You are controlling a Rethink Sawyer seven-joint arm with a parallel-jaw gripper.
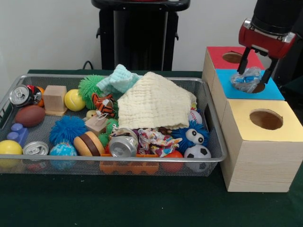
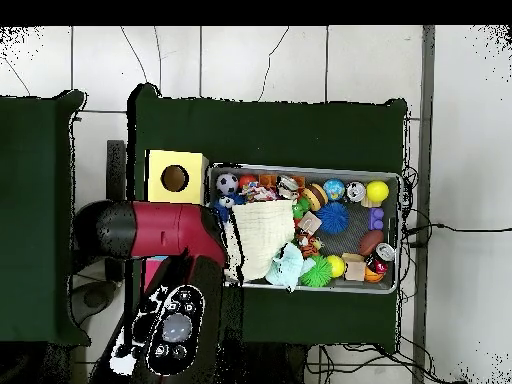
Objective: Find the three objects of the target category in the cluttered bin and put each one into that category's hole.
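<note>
The wire mesh bin (image 1: 214, 142) lies on the green table, full of toys, and also shows in the overhead view (image 2: 392, 178). My gripper (image 1: 254, 75) hangs over the blue-topped box (image 1: 272, 91) to the right of the bin. Its fingers stand on either side of a crumpled see-through bottle with a blue-white label (image 1: 245, 79) and are open. The bottle sits at the left rim of the blue box's round hole (image 1: 259, 88). No other see-through bottle shows in the bin. In the overhead view the red arm (image 2: 165, 230) hides the gripper and the bottle.
A red-topped box (image 1: 232, 57) stands behind the blue one and a yellow-topped box (image 1: 265, 119) in front, each with a hole. A cream cloth (image 1: 154, 105) covers the bin's middle. Silver cans (image 1: 122, 145) (image 1: 21, 95) (image 1: 35, 149), balls and plush toys lie around it.
</note>
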